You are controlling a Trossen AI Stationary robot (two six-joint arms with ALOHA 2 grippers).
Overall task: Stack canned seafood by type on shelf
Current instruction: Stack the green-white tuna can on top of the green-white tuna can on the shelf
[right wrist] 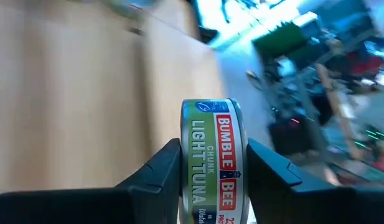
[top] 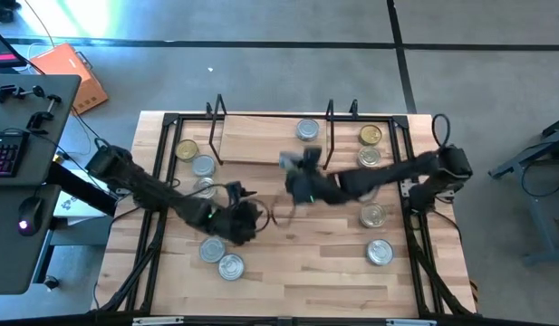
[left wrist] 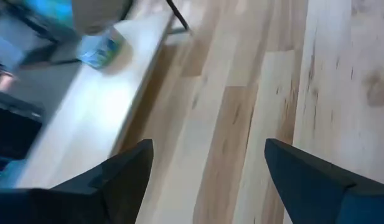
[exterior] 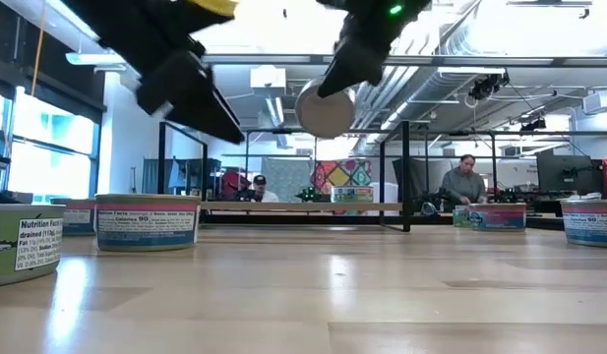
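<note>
My right gripper hovers by the near edge of the shelf, a light board with black wire uprights, and is shut on a Bumble Bee tuna tin. In the low view that tin hangs high above the table. One silver-topped tin stands on the shelf board. My left gripper is open above the middle of the table; its fingers frame bare wood and touch nothing. Gold-topped tins and silver-topped tins stand on the table. My right gripper pinches the tuna tin between its two fingers, one on each flat end, so the labelled side wall faces the wrist camera. The tin is turned on edge and lifted clear of table and shelf.
Silver tins and a gold one stand left of the shelf. More gold tins and a silver one stand to the right. A black frame rims the table. People sit in the room beyond.
</note>
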